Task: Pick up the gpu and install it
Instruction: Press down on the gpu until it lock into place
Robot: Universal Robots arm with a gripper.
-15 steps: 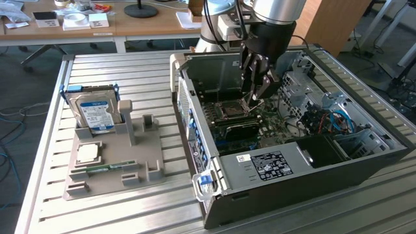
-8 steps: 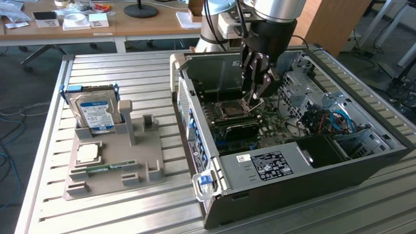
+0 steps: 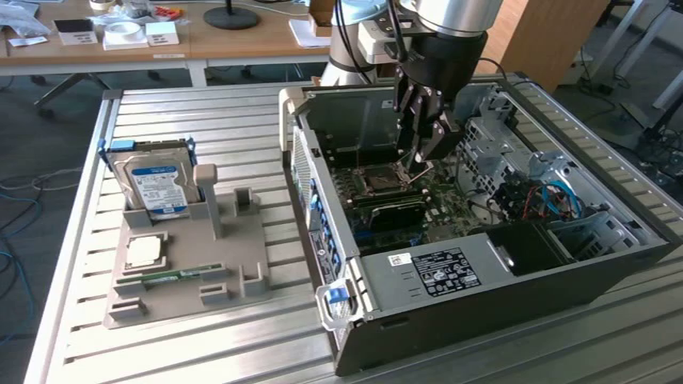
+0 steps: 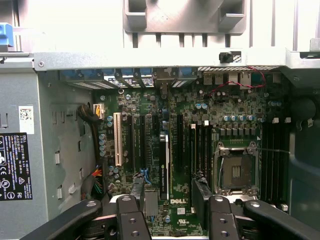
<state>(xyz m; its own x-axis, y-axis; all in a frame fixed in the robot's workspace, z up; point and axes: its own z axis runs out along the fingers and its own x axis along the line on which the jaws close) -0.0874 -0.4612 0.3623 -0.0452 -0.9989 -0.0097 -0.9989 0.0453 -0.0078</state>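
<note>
Gripper [image 3: 425, 160] is down inside the open computer case [image 3: 501, 280], hanging over the motherboard [image 4: 150, 102], and its jaws are spread wide, nothing between them. From the wrist view the two black fingers [image 4: 129, 220] frame the row of expansion slots, one to each side. Just beneath the tool and between those fingers runs a thin dark card seen edge-on, and that looks to be the gpu [image 4: 164, 165], standing upright in a slot, though edge-on like this it's hard to be certain. From the exterior view the same dark slab [image 3: 393, 210] sits on the board just below the fingertips, apart from them. The CPU socket [image 4: 236, 171] lies right beside the tool, on the far side of the memory slots from the card. Well away from the gripper, outside the case, a grey holder [image 3: 240, 240] carries the hard drive [image 3: 155, 188] upright and a small green RAM stick [image 3: 171, 278] lying flat.
</note>
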